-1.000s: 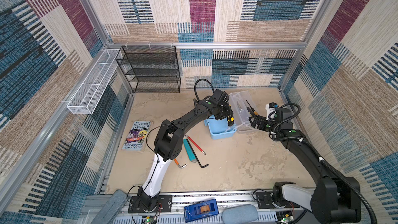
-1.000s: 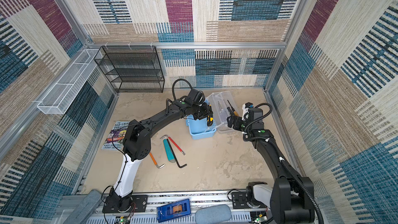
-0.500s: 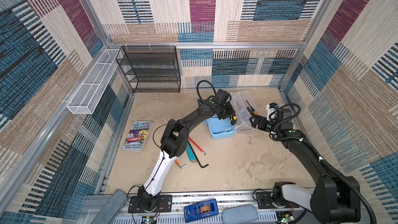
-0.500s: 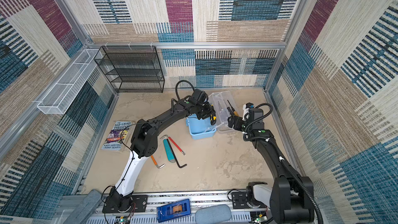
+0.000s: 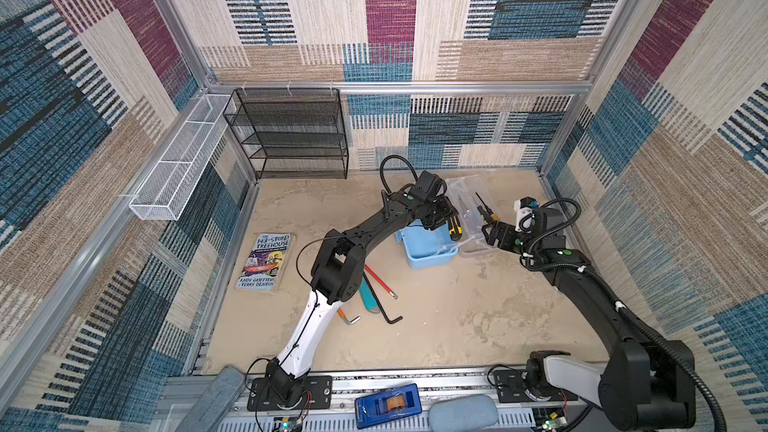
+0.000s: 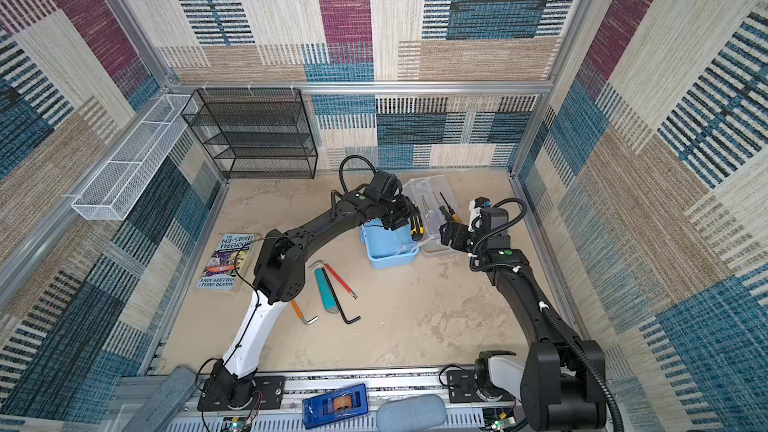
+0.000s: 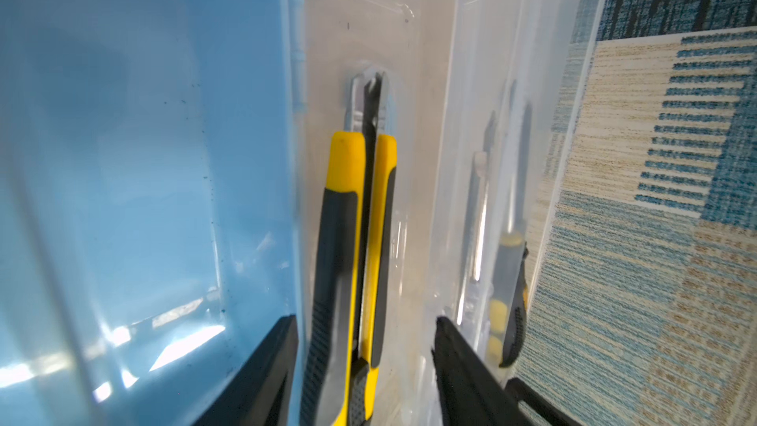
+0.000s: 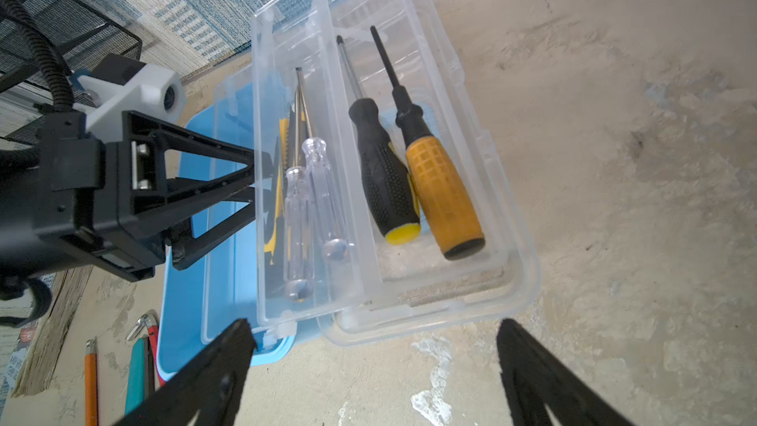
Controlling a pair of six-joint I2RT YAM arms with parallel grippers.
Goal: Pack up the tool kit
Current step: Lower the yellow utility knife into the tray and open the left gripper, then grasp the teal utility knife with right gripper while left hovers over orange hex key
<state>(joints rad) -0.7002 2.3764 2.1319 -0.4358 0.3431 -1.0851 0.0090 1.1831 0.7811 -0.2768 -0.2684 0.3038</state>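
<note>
Left arm stretched far forward, left tool with jaws apart; right arm bent inward, right tool spread wide.

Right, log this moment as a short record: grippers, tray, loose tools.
left gripper: open, straddling the yellow utility knife in the clear tray
right gripper: open, empty, near the tray's end
tray contents: knife, four screwdrivers
blue case: open, tray partly over it
on table: teal knife, black hex key, red hex key, orange hex key
</note>
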